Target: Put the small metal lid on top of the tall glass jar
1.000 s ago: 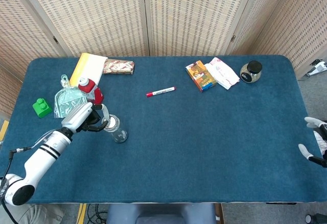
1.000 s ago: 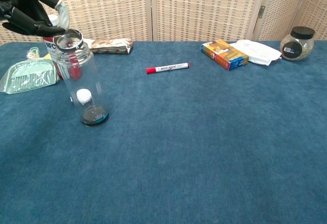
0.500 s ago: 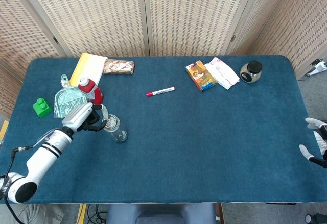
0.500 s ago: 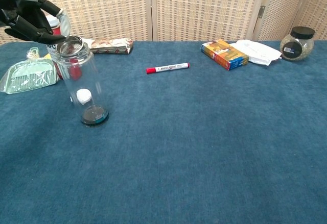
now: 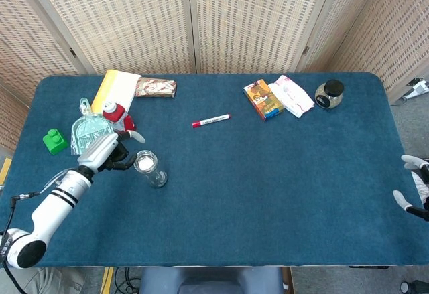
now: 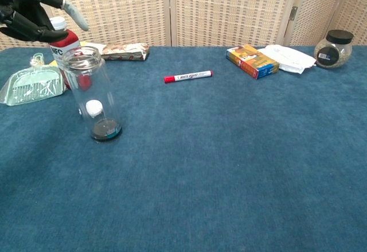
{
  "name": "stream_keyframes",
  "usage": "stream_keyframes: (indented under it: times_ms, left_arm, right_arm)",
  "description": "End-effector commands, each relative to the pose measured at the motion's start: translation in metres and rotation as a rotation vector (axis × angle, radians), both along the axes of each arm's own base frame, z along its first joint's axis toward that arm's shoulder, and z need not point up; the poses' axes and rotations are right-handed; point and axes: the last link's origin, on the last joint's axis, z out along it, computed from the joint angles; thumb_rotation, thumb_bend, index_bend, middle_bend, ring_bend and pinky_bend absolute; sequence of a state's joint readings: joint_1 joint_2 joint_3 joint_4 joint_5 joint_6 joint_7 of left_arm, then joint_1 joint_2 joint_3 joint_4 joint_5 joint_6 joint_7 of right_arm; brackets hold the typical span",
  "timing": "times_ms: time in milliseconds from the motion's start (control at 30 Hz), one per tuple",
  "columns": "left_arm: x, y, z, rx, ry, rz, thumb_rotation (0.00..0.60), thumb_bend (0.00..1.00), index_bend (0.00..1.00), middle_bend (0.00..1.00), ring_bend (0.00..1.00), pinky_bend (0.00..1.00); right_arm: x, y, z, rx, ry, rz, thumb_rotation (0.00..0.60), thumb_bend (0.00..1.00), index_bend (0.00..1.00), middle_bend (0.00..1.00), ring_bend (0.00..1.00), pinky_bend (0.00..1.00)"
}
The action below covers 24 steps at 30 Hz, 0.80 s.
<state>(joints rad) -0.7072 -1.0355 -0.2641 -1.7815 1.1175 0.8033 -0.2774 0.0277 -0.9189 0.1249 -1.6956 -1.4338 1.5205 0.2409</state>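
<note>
Fingers point(image 6: 73, 15) of left hand point(image 6: 28, 18) are spreading apart, gripping nothing, hovering just left of jar mouth | small metal lid point(image 6: 83, 53) is sitting on tall glass jar point(image 6: 94, 94) | right hand point(image 5: 415, 187) is showing at table point(image 5: 268, 187) edge, grasp indeterminable.

White left arm point(image 5: 50, 208), black bands, black-fingered hand point(image 5: 107, 153).
</note>
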Motion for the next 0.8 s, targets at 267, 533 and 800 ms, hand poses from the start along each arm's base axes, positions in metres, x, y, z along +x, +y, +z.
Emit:
stream_keyframes:
  times_ms: [267, 533, 800]
  left_arm:
    - [-0.022, -0.011, 0.018, 0.141, 0.068, 0.006, 0.6, 0.47, 0.31, 0.95, 0.92, 1.0]
    - [-0.052, -0.034, 0.03, 0.249, 0.18, 0.087, 0.6, 0.47, 0.31, 0.83, 0.79, 1.0]
    - [-0.061, -0.053, 0.032, 0.201, 0.204, 0.099, 0.6, 0.53, 0.31, 0.88, 0.86, 1.0]
  right_arm:
    - [-0.001, -0.003, 0.003, -0.009, 0.012, -0.015, 0.6, 0.23, 0.26, 0.34, 0.22, 0.33]
    - [-0.003, -0.012, 0.012, -0.02, 0.013, -0.044, 0.6, 0.23, 0.26, 0.34, 0.22, 0.33]
    - [-0.002, -0.018, 0.016, -0.026, 0.016, -0.041, 0.6, 0.23, 0.26, 0.34, 0.22, 0.33]
